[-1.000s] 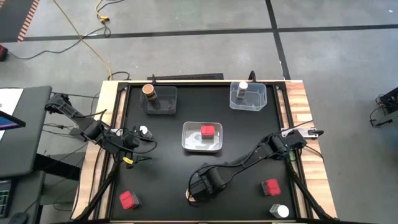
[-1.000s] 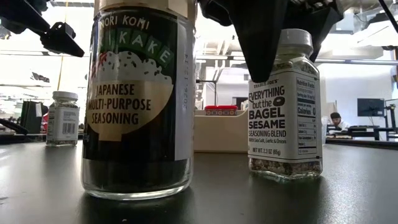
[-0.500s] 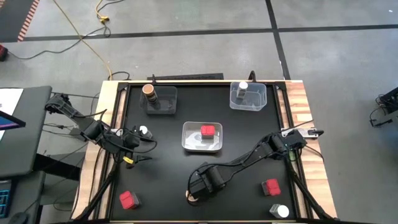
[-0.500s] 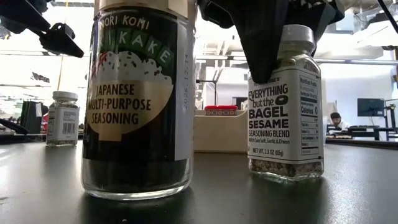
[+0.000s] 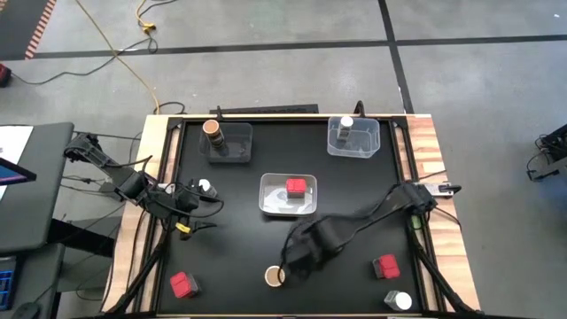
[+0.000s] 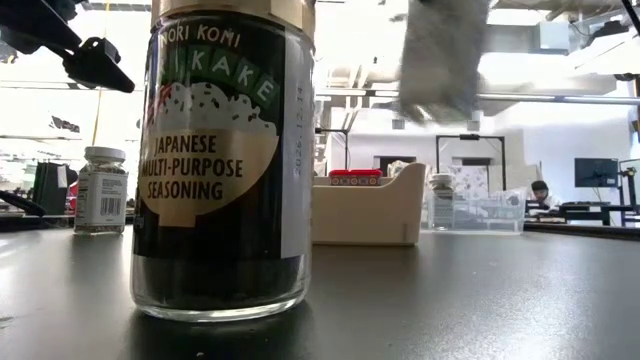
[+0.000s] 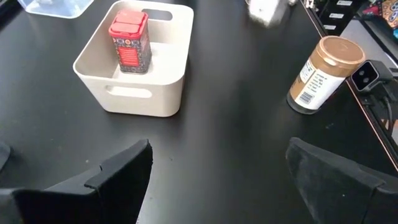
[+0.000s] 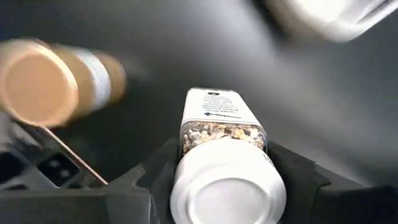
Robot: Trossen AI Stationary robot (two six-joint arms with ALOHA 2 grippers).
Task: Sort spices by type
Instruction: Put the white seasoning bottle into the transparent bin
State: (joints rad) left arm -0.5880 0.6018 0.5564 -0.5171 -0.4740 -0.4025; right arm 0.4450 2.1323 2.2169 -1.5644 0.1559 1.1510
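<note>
My right gripper [image 5: 307,252] hangs above the table's near middle, shut on a white-lidded spice jar [image 8: 224,124]. In the low view that jar [image 6: 440,60] shows blurred, high above the table. A brown-topped jar [image 5: 274,276] stands on its base just near-left of the gripper. My left gripper [image 7: 217,180] waits open at the table's left, beside another white-lidded jar [image 5: 205,187]. Two red blocky containers [image 5: 183,284] [image 5: 385,267] and one more white-lidded jar [image 5: 398,301] stand near the front edge. My right gripper pinches the jar between its two fingers [image 8: 158,171], on opposite sides of its upper part just below the white lid [image 8: 227,186]. The fingers come from above and point down. The jar hangs upright, lifted clear of the table.
A white tray [image 5: 266,206] at the centre holds a red container [image 5: 296,187]. A clear tray [image 5: 237,152] at the far left holds a brown-topped jar. Another clear tray [image 5: 368,142] at the far right holds a white-lidded jar. The mat between the trays is bare.
My right gripper has risen with the white-lidded jar and gone a little toward the table's far right. The jar stood on the table beside the brown-topped jar and now hangs clear of it. The brown-topped jar has stayed in place.
</note>
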